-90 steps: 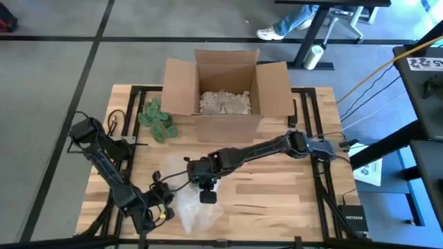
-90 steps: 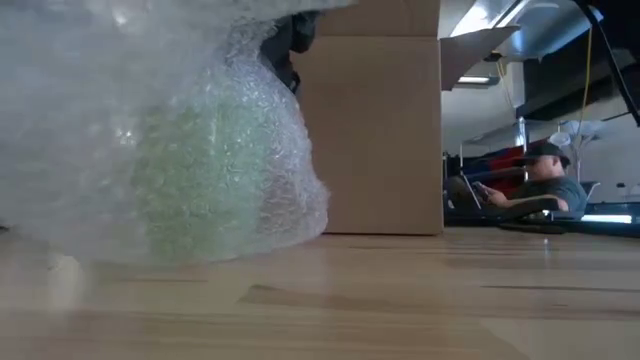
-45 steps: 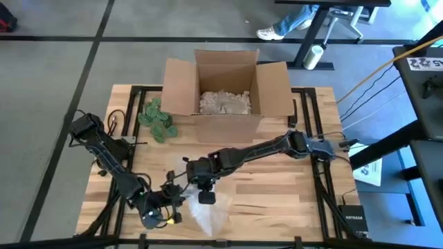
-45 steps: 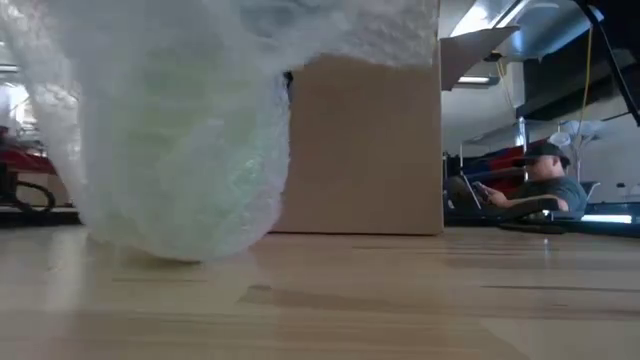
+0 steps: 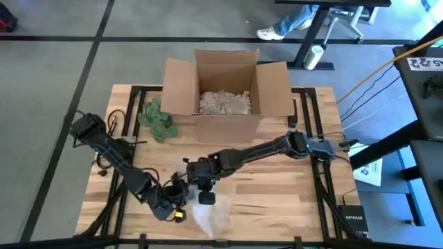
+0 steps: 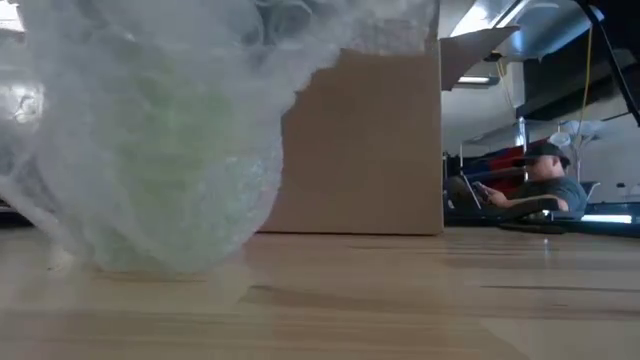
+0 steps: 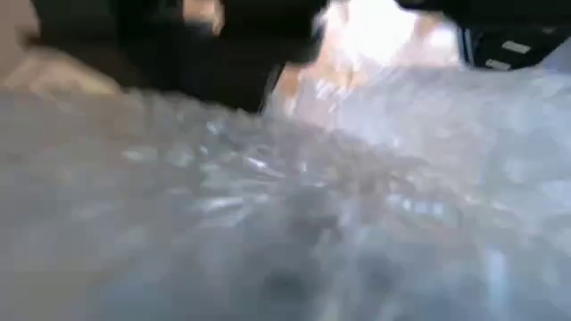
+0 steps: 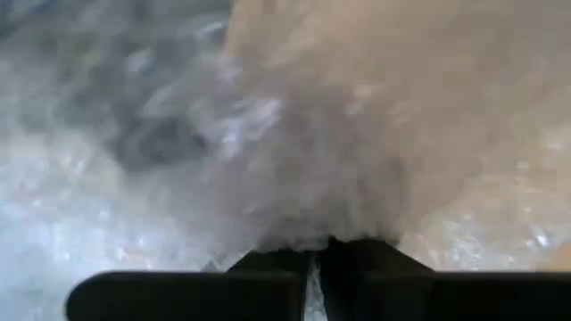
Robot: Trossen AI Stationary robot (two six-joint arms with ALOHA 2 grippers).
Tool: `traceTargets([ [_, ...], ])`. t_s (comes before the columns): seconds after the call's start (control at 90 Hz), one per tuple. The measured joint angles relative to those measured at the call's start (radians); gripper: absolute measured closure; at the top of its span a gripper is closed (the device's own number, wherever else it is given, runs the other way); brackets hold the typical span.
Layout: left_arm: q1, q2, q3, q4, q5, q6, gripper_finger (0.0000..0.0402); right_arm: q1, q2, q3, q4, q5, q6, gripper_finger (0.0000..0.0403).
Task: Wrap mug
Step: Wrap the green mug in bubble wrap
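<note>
**Mug mostly bundled, wrap not yet closed**

From where I stand the job looks well past halfway. The mug [image 6: 175,170], a pale green shape, sits on the table [image 5: 277,194] already swathed in the bubble wrap [image 6: 130,120], which rises around and over it in a loose dome. What I judge to be left: a tail of wrap trails out flat on the wood beyond the bundle, so the sheet needs gathering in and tucking before the mug counts as wrapped.

The right gripper [image 5: 207,198] is down on the bundle; in its own wrist view its two fingers [image 8: 268,264] are pressed nearly together with a pinch of the film caught between them. The mug lies just under and ahead of those fingers. The left gripper [image 5: 170,207] is just beside the bundle, on the side away from the right arm; its wrist view shows only wrap close in front, and I cannot tell how it is set.

Counting: one mug, one sheet of bubble wrap, one open cardboard box [image 5: 225,90] with pale filler inside, one green leafy thing [image 5: 156,119] near the box, two arms, and one person [image 6: 530,185] seated far behind the table.
</note>
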Motion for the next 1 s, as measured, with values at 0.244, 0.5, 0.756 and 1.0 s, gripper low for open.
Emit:
traceTargets([
  [0.244,0.005,0.000,0.000,-0.039,0.065,-0.041,0.0402,0.028,-0.083,0.000,-0.007,0.189,-0.013,0.0403],
  [0.5,0.040,-0.002,-0.001,-0.055,0.129,-0.042,0.0402,0.081,-0.143,0.000,-0.003,0.326,-0.017,0.0403],
  [0.756,0.053,-0.002,-0.002,-0.058,0.153,-0.030,0.0402,0.090,-0.136,-0.009,0.010,0.247,-0.032,0.0398],
  [1.0,0.053,-0.002,-0.002,-0.058,0.154,-0.030,0.0402,0.070,-0.118,-0.011,0.082,0.106,-0.039,0.0333],
])
